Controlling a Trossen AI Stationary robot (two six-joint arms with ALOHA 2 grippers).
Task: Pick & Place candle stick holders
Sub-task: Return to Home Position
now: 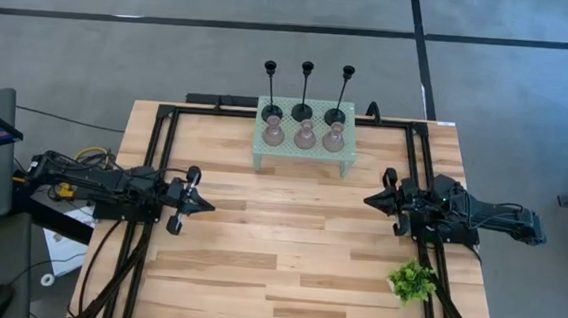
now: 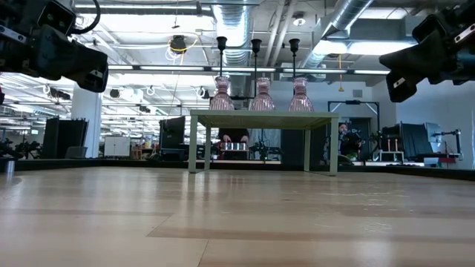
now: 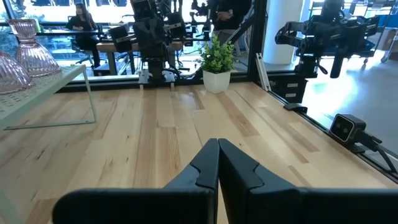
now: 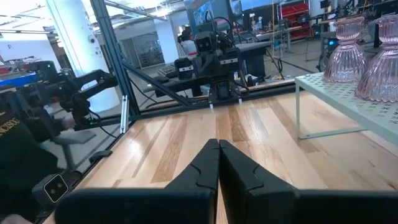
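Clerk: Shelf [image 1: 304, 155], mint-green mesh, far middle of table [image 1: 256, 267]. Contents?
Checker: On top, upright: three black holders [image 1: 306, 88] in the back row, three pink glass holders [image 1: 305, 133] in front.
Clerk: Grippers?
Checker: Left gripper [image 1: 209, 206], above the table's left side, fingers pressed together, nothing held. Right gripper [image 1: 368, 198], right side, likewise closed and empty.
Clerk: Anything one camera alone catches?
Checker: Plant [image 1: 413, 281], near right corner: seen from above; left wrist view adds its white pot; low view omits it.
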